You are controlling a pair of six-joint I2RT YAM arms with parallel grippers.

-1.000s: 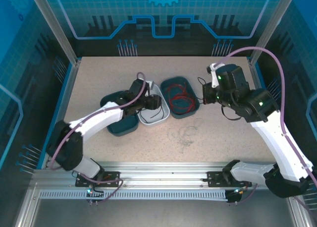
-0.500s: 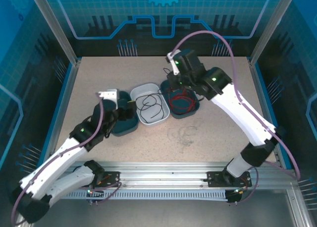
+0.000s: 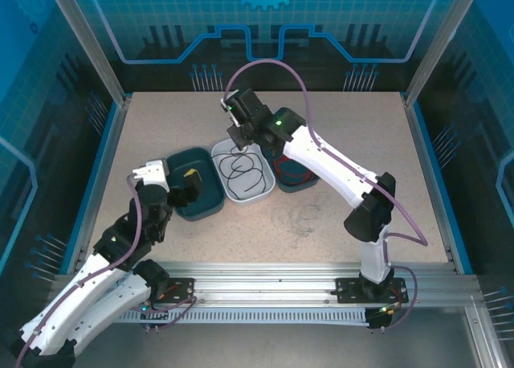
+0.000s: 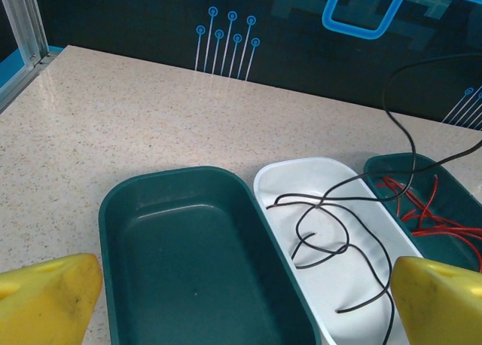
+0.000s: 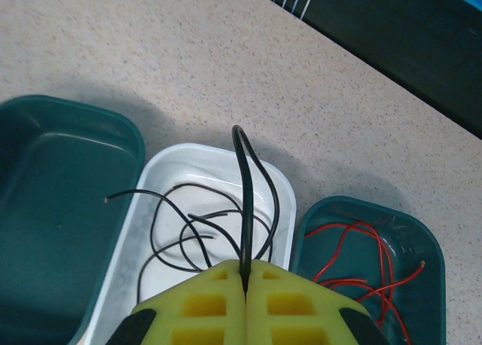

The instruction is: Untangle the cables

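Black cable (image 5: 246, 209) clamped in right end effector (image 5: 246, 268); left end effector (image 4: 241, 300) released.

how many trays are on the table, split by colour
teal trays: 2
white tray: 1
total: 3
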